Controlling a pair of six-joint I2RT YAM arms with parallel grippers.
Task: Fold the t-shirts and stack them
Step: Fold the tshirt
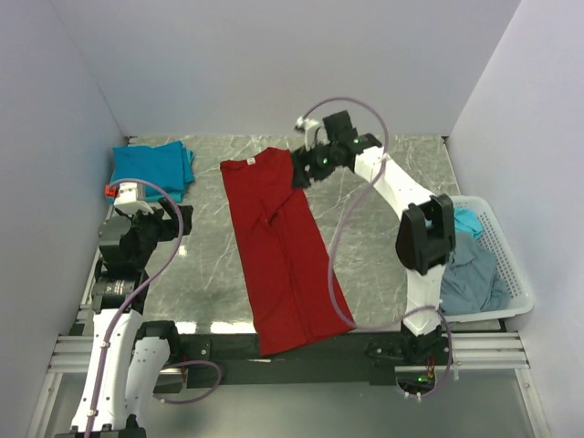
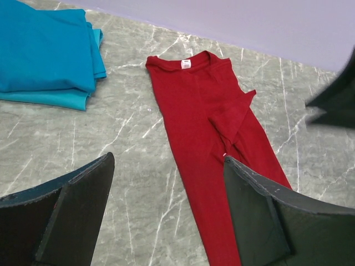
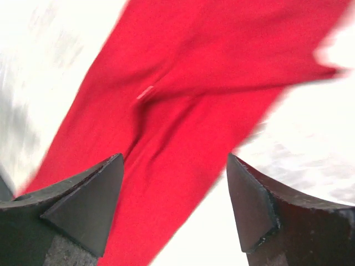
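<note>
Overhead, a grey marbled desk (image 1: 392, 173) carries a red t-shirt (image 1: 278, 246), folded lengthwise into a long narrow strip. It runs from the far middle of the desk to the near edge, with the collar at the far end. The right end effector (image 1: 306, 169) hangs over the strip's far right side, jaws spread wide with nothing between them; its wrist view is blurred. The left end effector (image 2: 169, 158) sits near the left edge, jaws likewise wide apart and empty, clear of any cloth. Folded teal t-shirts (image 1: 151, 169) lie stacked at the far left corner. A white lattice basket (image 1: 511, 274) at the right edge holds a crumpled grey-blue t-shirt (image 1: 470, 278).
</note>
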